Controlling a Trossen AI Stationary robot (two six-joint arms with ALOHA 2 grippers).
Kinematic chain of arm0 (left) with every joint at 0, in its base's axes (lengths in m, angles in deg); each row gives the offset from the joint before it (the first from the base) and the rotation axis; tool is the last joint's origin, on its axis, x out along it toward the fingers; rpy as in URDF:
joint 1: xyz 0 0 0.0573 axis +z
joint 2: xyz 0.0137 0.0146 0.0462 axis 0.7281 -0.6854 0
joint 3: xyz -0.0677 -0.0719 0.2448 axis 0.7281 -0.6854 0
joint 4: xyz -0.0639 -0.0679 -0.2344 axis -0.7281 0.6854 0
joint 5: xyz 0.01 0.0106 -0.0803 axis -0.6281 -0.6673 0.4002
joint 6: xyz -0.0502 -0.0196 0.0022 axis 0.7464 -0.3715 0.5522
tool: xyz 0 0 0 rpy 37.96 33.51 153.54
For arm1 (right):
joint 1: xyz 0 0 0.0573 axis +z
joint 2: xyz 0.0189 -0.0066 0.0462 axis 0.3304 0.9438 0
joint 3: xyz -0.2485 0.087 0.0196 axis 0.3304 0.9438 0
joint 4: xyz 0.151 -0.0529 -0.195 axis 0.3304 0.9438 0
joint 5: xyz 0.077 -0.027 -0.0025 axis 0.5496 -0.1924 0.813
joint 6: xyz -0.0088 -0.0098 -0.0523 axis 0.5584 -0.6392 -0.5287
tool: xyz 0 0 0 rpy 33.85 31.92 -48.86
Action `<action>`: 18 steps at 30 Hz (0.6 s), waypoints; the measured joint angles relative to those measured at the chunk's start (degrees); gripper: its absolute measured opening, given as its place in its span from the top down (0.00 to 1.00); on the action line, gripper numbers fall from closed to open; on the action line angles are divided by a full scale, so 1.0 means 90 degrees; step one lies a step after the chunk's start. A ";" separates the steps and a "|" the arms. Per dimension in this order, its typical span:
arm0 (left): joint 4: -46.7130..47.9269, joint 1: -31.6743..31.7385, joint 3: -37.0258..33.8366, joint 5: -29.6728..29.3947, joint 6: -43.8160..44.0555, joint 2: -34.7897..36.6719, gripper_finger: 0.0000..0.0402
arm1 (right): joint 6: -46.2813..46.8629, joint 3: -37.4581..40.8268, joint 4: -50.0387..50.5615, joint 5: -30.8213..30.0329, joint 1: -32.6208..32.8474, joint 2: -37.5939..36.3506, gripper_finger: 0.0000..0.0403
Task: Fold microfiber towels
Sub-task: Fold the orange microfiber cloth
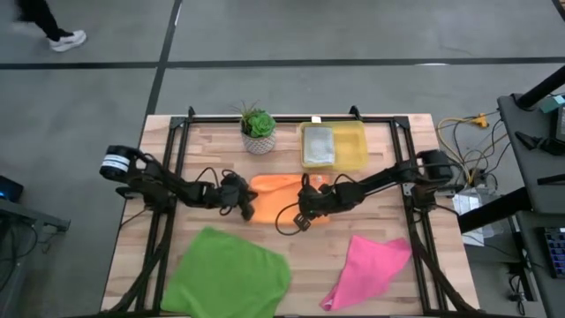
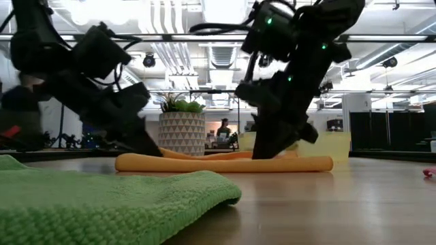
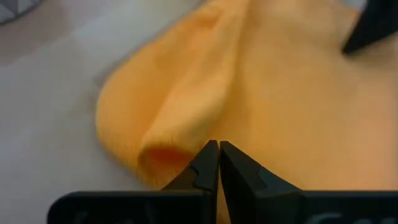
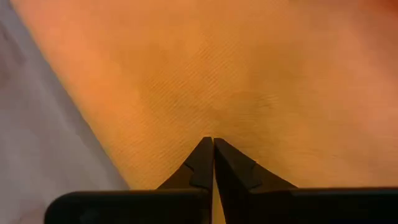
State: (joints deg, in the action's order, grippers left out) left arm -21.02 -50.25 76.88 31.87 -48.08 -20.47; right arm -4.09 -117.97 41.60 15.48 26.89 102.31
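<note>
At the orange towel's two ends, the left gripper (image 1: 248,209) and the right gripper (image 1: 303,215) both have their fingers pressed together at its fabric, as each wrist view shows up close: the left one is beside a rolled fold at the towel's edge, the right one over a flat stretch. From above, the green towel (image 1: 228,272) lies nearer the front edge than the orange towel, the pink towel (image 1: 369,268) to its right, and behind the orange towel stand a potted plant (image 1: 258,130) and a yellow bin (image 1: 334,146) holding a grey towel (image 1: 319,147). Level with the wooden table (image 1: 212,159), the orange towel looks like a long flat band, with ceiling pipes and desks beyond.
</note>
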 joint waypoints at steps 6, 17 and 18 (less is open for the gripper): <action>0.0010 0.0394 0.0290 -0.0040 -0.0001 -0.0080 1.00 | -0.0021 -0.0035 -0.0068 0.0343 0.0053 0.0181 0.98; 0.0053 0.1347 0.0256 -0.0276 -0.0013 0.0262 1.00 | -0.0472 -0.0014 0.0004 0.0692 0.0068 0.0085 0.98; 0.0053 0.1354 0.0253 -0.0100 -0.0055 0.0370 1.00 | -0.0509 -0.0001 0.0089 0.0667 0.0072 0.0007 0.98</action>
State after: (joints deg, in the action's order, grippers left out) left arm -20.54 -38.06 79.16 30.97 -48.57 -17.14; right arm -8.67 -117.98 42.40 21.48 27.54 102.37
